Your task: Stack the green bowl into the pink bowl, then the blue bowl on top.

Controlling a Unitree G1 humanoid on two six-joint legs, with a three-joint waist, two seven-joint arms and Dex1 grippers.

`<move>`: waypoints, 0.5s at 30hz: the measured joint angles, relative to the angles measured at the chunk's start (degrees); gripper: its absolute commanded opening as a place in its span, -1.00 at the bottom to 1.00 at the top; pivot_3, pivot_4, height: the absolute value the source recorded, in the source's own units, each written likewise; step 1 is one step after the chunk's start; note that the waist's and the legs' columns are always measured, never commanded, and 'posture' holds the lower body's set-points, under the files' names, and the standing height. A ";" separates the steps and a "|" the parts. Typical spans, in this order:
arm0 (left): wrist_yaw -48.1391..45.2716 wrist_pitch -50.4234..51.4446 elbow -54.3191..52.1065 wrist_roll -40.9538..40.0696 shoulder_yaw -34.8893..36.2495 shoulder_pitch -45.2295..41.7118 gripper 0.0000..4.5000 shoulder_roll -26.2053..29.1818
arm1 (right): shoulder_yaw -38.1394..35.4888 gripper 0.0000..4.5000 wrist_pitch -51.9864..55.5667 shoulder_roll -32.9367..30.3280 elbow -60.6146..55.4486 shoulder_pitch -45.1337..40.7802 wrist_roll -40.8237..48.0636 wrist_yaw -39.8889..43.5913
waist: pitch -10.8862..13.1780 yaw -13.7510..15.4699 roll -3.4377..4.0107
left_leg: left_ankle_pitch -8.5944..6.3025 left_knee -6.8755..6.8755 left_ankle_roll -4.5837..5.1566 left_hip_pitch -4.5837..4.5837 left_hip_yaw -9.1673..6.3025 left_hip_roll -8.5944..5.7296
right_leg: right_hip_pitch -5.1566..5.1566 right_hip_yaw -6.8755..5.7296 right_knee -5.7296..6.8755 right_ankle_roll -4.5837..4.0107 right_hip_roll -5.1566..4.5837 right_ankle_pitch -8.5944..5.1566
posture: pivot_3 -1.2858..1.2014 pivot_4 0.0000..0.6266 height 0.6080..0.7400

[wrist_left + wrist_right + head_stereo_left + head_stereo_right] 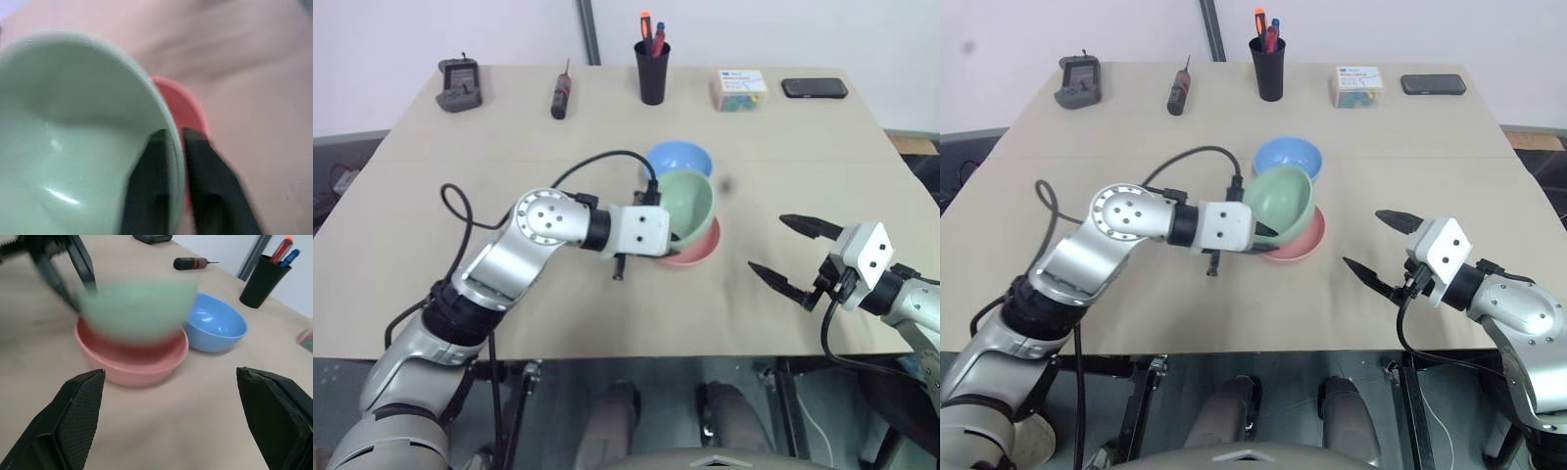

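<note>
Left gripper (pixel 177 147): pinching rim of smooth mint-green bowl (pixel 690 203), tilted over salmon-pink bowl (pixel 697 251). Step one; next, level, lower, release.

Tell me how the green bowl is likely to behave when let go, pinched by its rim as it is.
The green bowl probably stays stiff: its rim shows no flex between the left tool fingers. It looks smooth and glossy, so it may slip in a thin rim pinch. Held tilted over the pink bowl, it could rock before nesting.
</note>
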 measured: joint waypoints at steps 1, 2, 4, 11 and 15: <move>-0.09 -0.44 0.66 0.39 -0.04 -0.18 0.00 -0.20 | 0.01 1.00 0.05 0.10 -0.15 0.01 0.01 -0.25 | 0.00 0.06 0.00 | 0.00 0.01 0.00 -0.01 -0.04 0.01 | 0.00 -0.04 0.00 0.00 0.01 0.00 | 0.03 -0.52 1.00; -0.30 -0.99 1.81 0.90 -0.02 -0.80 0.15 -0.58 | 0.01 1.00 0.20 0.24 -0.49 0.10 0.00 -0.80 | 0.00 0.13 0.00 | 0.00 0.03 0.00 -0.01 -0.05 0.01 | 0.00 -0.05 0.01 0.00 0.01 0.00 | 0.03 -0.52 1.00; -0.65 -0.93 2.90 0.86 0.66 -2.12 0.15 -0.89 | 0.29 1.00 0.63 0.30 -1.06 0.11 0.01 -1.33 | 0.00 0.22 -0.01 | 0.00 0.07 0.00 -0.05 -0.08 0.01 | 0.00 -0.08 0.03 0.00 0.02 0.00 | 0.03 -0.52 1.00; -1.46 -4.34 16.34 4.95 7.19 -10.06 0.15 7.19 | 1.88 1.00 1.24 0.90 -1.91 -1.13 0.57 -2.21 | 0.01 0.02 0.00 | 0.00 0.09 0.00 0.02 -0.07 0.04 | 0.01 -0.08 0.08 0.01 0.06 -0.01 | 0.03 -0.52 1.00; 1.98 -15.29 30.30 13.30 5.35 -16.06 0.15 7.14 | 3.68 1.00 0.82 1.45 0.14 -3.63 0.34 -2.06 | 0.00 0.37 -0.02 | 0.00 0.20 0.00 -0.06 -0.09 -0.01 | 0.06 -0.12 0.05 0.02 0.04 0.00 | 0.03 -0.52 1.00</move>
